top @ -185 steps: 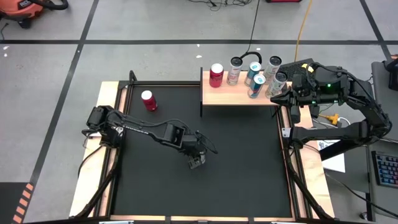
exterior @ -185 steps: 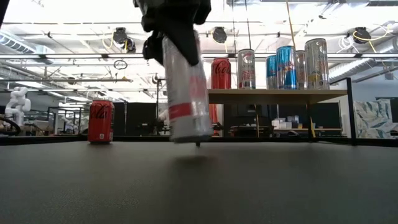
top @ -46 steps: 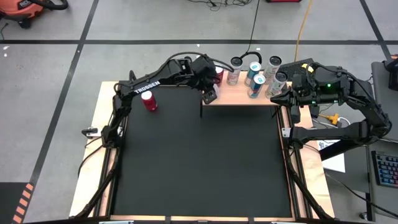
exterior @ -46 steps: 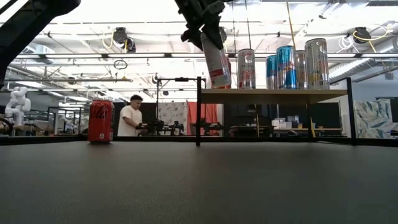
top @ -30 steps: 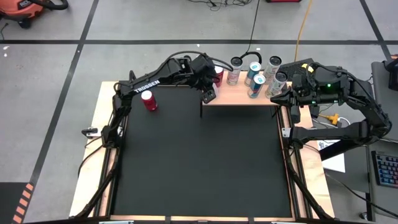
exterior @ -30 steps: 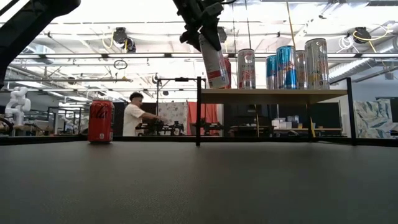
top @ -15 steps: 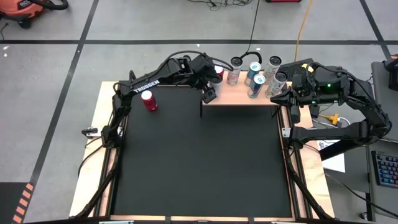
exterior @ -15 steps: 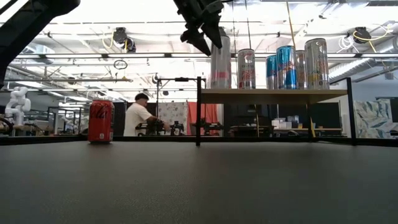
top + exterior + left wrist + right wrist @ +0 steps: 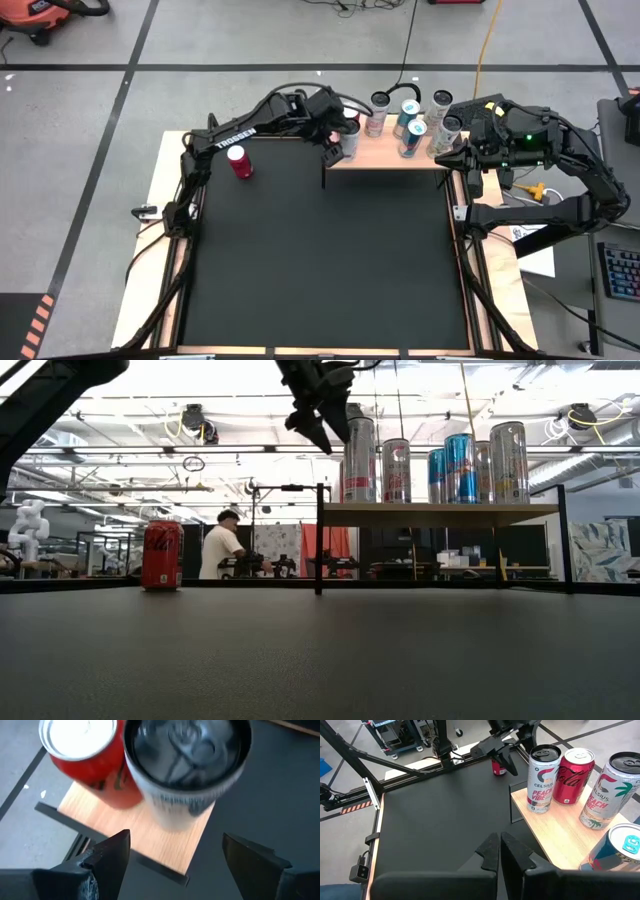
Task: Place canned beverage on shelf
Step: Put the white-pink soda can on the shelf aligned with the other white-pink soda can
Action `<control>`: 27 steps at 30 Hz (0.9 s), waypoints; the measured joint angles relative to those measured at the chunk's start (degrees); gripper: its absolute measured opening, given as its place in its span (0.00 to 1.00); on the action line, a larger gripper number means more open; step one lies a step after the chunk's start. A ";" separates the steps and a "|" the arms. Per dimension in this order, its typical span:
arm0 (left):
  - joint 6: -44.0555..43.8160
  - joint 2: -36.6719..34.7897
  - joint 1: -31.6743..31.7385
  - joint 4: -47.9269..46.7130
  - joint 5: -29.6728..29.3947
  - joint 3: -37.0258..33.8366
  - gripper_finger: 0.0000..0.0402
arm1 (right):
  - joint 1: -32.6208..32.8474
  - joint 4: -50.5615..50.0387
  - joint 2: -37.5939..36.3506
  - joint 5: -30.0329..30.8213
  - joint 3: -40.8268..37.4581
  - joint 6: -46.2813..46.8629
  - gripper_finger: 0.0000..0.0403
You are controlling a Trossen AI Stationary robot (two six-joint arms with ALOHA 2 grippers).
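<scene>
Silver can (image 9: 358, 458) upright on shelf (image 9: 440, 513) | left gripper (image 9: 322, 422) open, just beside it

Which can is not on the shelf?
The short red can standing alone on the black table; every other can stands on the shelf.

Eight cans (image 9: 239, 161), one shelf (image 9: 385, 155), two arms (image 9: 250, 127).

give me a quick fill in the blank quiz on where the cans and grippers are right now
1. The white Celsius can stands upright on the ____.
2. The left gripper, above that can, has its fingers ____.
3. The lone red can stands on the black ____.
4. The right gripper is ____.

Missing words: shelf; open; table; shut
</scene>
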 joint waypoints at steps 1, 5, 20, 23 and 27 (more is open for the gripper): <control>-0.04 0.00 -0.04 -0.71 0.00 0.00 0.77 | -0.01 0.01 0.01 0.00 0.00 0.00 0.00; -0.02 0.00 -0.37 -3.87 0.31 0.00 0.77 | -0.01 0.01 0.02 0.00 0.00 0.00 0.00; 0.11 -0.61 -3.26 -8.74 0.55 0.00 0.77 | 0.00 -0.01 0.00 0.00 0.00 0.00 0.00; 0.46 -1.09 -3.75 -11.88 0.53 0.00 0.77 | 0.01 0.17 0.02 0.00 0.00 0.00 0.00; 0.56 -1.89 -3.85 -14.56 0.37 -0.02 0.77 | 0.01 2.47 0.41 0.00 0.00 -0.40 0.00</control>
